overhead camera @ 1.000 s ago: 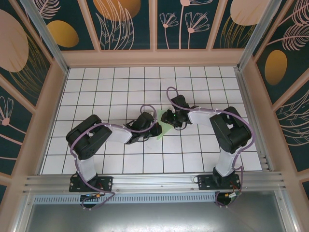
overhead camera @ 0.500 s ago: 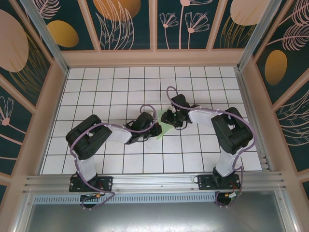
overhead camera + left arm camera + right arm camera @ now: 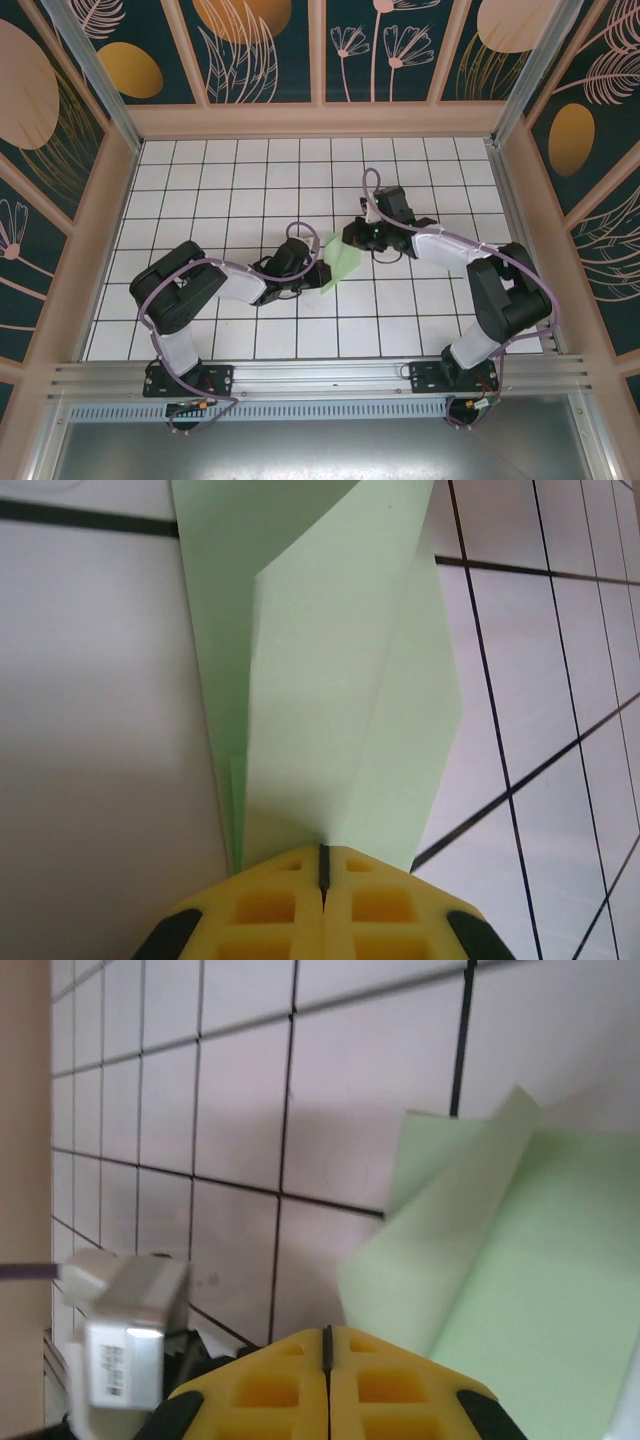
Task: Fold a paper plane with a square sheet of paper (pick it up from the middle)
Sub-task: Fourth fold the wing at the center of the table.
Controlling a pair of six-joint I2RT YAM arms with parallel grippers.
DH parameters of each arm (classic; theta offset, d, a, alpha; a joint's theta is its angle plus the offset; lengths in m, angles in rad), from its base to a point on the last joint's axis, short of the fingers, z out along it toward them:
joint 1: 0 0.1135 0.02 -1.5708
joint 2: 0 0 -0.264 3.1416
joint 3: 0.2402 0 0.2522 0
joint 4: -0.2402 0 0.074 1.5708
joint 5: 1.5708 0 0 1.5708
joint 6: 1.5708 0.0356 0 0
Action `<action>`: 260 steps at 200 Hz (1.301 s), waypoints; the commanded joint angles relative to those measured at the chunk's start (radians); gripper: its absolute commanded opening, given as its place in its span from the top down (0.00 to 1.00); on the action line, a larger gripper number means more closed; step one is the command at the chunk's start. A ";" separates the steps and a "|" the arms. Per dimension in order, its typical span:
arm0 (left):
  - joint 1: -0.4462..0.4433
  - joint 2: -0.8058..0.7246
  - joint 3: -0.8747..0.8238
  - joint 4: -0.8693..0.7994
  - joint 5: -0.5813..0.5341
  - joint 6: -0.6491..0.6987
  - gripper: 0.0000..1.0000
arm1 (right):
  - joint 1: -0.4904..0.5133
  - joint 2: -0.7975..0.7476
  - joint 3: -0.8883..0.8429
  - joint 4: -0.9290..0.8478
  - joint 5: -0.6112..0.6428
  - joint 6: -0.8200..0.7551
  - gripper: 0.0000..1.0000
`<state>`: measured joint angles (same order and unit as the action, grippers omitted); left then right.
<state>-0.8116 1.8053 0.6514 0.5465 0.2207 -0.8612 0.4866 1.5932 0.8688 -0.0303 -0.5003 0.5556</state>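
Partly folded pale green sheet of paper (image 3: 341,262) near the middle of the white gridded tabletop (image 3: 200,180), a little closer to its near edge than to its far edge, lying between the two arms. The left end effector (image 3: 322,865) meets the sheet from the side of the left edge; its yellow fingers (image 3: 270,905) are pressed fully together, and the narrow end of the sheet runs in under their tips, so the paper is pinched there. From that grip the sheet widens away in overlapping layers, with one long diagonal fold raised above the lower layer. The right end effector (image 3: 327,1345) approaches from the side of the right edge, its fingers likewise closed with no gap. In the right wrist view, a folded flap of the sheet lies just beside these tips, below the raised fingers; no paper is visible between them.
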 commanded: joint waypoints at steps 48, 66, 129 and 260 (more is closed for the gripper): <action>-0.002 -0.007 -0.098 -0.130 0.082 0.022 1.00 | 0.082 0.056 -0.100 0.145 -0.045 0.007 0.95; -0.002 -0.009 -0.102 -0.132 0.078 0.020 1.00 | 0.092 0.078 -0.099 0.157 -0.048 0.010 0.95; -0.003 -0.006 -0.101 -0.135 0.075 0.017 1.00 | 0.110 0.143 -0.090 0.161 -0.055 0.006 0.97; -0.002 -0.021 -0.147 -0.139 0.095 0.022 1.00 | -0.010 0.258 0.007 0.078 -0.007 -0.159 0.98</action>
<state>-0.8097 1.7653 0.5682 0.6025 0.2695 -0.8536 0.5343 1.8114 0.8314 0.0826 -0.5739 0.4683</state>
